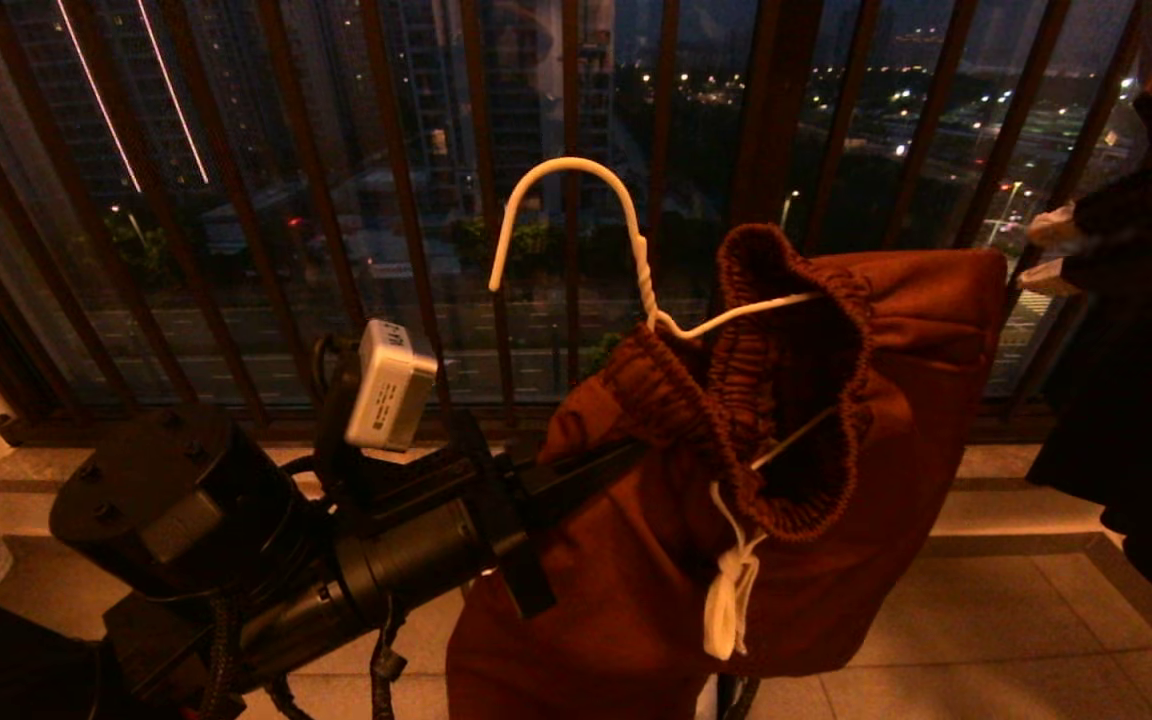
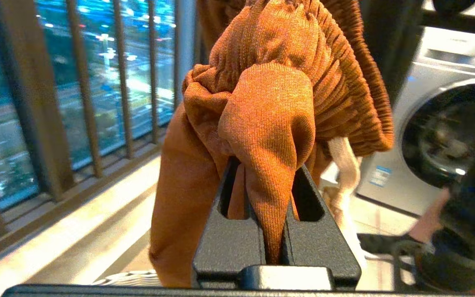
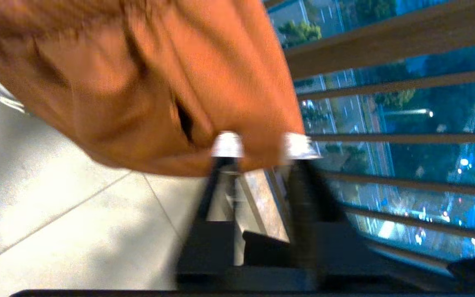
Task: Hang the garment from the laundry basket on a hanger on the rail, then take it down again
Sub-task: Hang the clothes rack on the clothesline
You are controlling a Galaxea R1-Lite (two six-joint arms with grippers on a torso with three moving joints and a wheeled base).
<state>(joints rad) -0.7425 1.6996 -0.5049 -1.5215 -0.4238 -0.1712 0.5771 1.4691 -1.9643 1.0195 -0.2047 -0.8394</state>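
Holding the rust-brown shorts (image 1: pixel 816 420) aloft by pinched waistband in the clamped left gripper (image 2: pixel 276 231), thin white wire hanger (image 1: pixel 576 215) threaded in, right gripper (image 3: pixel 262 148) slightly parted at the cloth; hooking onto the rail not yet done.

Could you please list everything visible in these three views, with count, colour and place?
rust-brown shorts with gathered waistband: one, held up before the railing, on the hanger.
white drawstring: one, hanging from the waistband.
thin white wire hanger: one, its shoulder inside the waistband, hook free in the air.
dark brown barred railing: one, across the background.
black right robot arm: one, at the head view's right edge.
grey washing machine: one, behind the shorts in the left wrist view.
pale tiled floor: below.
left gripper: black, shut on a fold of the shorts.
right gripper: black, fingers apart at the shorts' fabric.
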